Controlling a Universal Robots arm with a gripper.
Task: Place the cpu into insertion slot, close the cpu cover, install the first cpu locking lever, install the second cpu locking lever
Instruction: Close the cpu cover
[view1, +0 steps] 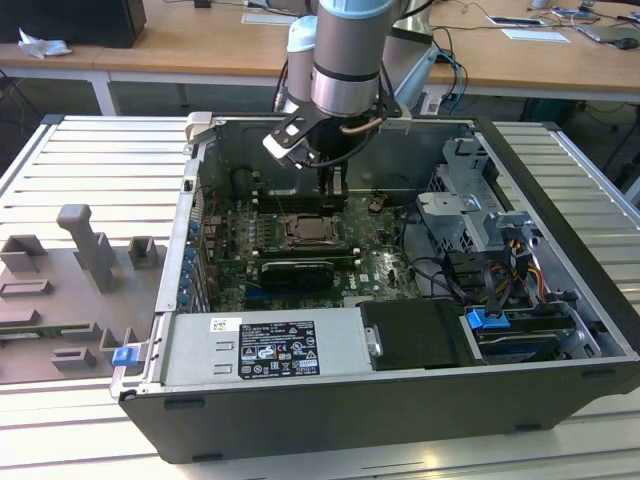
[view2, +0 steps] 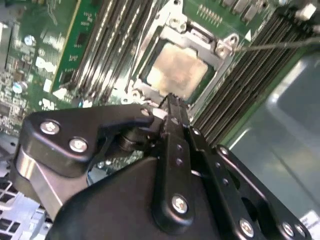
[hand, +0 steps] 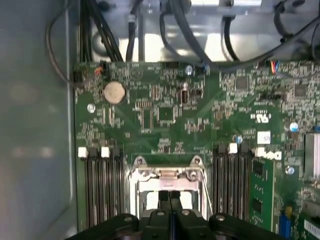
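Gripper (view2: 172, 101) narrow (fingers (view2: 176, 122) together) over insertion slot (view2: 223, 50); cpu (view2: 177, 70) seated inside.

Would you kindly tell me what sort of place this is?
Likely a robotics lab or workshop: an open computer case lies on a slatted metal bench, a robot arm reaches into it over the motherboard, and wooden desks stand behind.
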